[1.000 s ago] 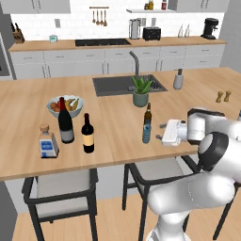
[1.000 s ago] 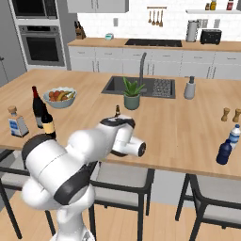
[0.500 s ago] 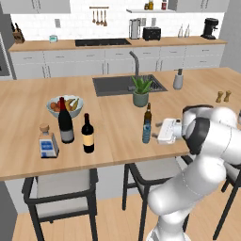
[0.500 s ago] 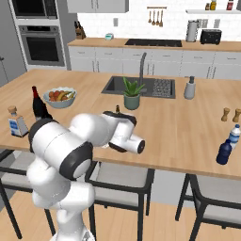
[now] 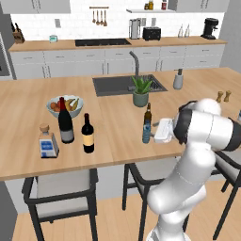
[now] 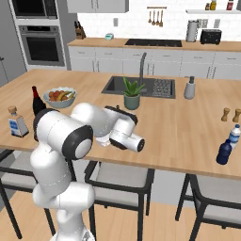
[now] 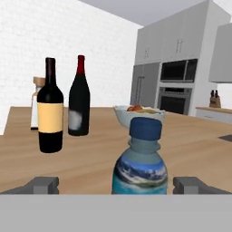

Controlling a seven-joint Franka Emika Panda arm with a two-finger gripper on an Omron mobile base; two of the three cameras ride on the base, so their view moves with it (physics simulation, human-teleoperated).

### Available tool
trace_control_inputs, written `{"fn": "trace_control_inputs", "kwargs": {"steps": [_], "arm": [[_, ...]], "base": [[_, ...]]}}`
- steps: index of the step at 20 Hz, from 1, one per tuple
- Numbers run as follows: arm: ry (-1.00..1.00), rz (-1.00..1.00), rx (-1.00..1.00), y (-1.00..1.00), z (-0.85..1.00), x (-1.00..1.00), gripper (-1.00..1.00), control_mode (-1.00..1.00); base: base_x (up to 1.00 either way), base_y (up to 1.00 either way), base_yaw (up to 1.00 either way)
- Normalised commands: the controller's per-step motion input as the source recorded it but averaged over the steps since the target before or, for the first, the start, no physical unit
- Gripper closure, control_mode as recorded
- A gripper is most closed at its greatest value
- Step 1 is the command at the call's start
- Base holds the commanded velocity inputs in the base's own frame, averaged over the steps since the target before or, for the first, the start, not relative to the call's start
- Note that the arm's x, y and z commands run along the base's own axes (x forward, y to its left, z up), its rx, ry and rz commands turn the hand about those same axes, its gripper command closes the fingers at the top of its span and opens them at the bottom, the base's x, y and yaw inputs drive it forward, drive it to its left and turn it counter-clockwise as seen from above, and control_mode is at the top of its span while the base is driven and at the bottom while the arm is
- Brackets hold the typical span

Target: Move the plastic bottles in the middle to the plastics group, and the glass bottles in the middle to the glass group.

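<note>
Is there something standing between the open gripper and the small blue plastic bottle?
Nothing visible. The plastic bottle stands directly ahead of the gripper; the yellow-labelled wine bottle and grey-labelled wine bottle stand behind it.

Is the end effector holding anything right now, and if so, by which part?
Nothing held. The end effector is open, its fingertips either side of the blue plastic bottle without touching it.

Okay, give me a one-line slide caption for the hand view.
Open gripper lined up on the plastic bottle, wine bottles and fruit bowl behind.
</note>
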Motion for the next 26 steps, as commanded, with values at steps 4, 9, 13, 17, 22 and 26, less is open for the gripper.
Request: {"fn": "trace_control_inputs", "kwargs": {"steps": [4,9,13,17,22,26], "arm": [[0.0,0.0,0.0,0.0,-0.18,0.26,-1.0,-1.0],[0.0,0.0,0.0,-0.09,-0.13,0.18,-1.0,-1.0],[0.0,0.0,0.0,-0.01,-0.11,0.09,-1.0,-1.0],[0.0,0.0,0.0,0.09,-0.13,0.14,-1.0,-1.0],[0.0,0.0,0.0,0.16,-0.09,0.18,-1.0,-1.0],[0.0,0.0,0.0,0.14,-0.01,0.18,-1.0,-1.0]], "base": [[0.0,0.0,0.0],[0.0,0.0,0.0],[0.0,0.0,0.0],[0.0,0.0,0.0],[0.0,0.0,0.0],[0.0,0.0,0.0]]}}
